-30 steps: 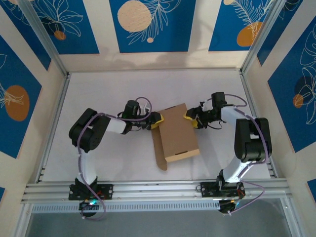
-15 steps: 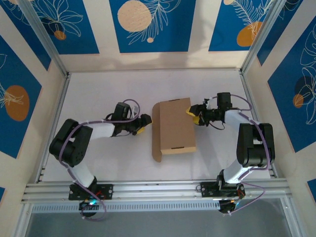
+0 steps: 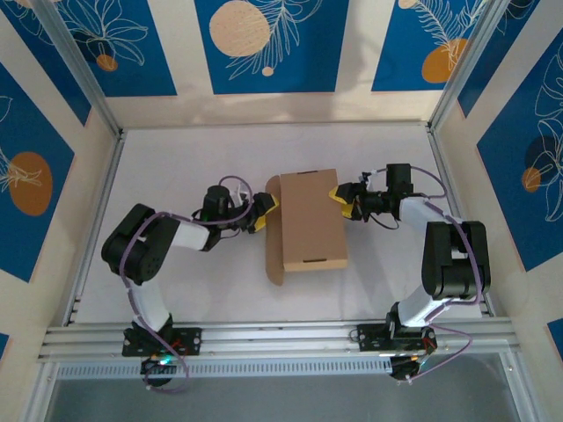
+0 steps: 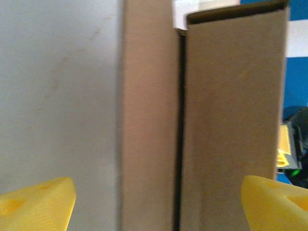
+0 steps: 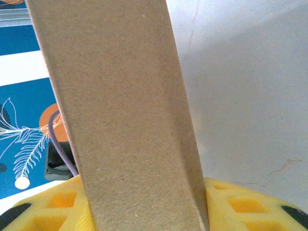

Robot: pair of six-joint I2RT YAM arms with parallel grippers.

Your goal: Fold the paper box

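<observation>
paper box (image 3: 306, 220) in right gripper (image 3: 339, 202)

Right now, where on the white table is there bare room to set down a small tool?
Bare: the far strip of white table between the brown cardboard box and the back wall, and the near strip between box and aluminium rail. Crowded: beside the box, where the open left gripper faces its left side and the right gripper clamps its right edge.

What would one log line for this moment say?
paper box: held above table | left gripper: open at its left flap | right gripper: clamped on its right edge
</observation>
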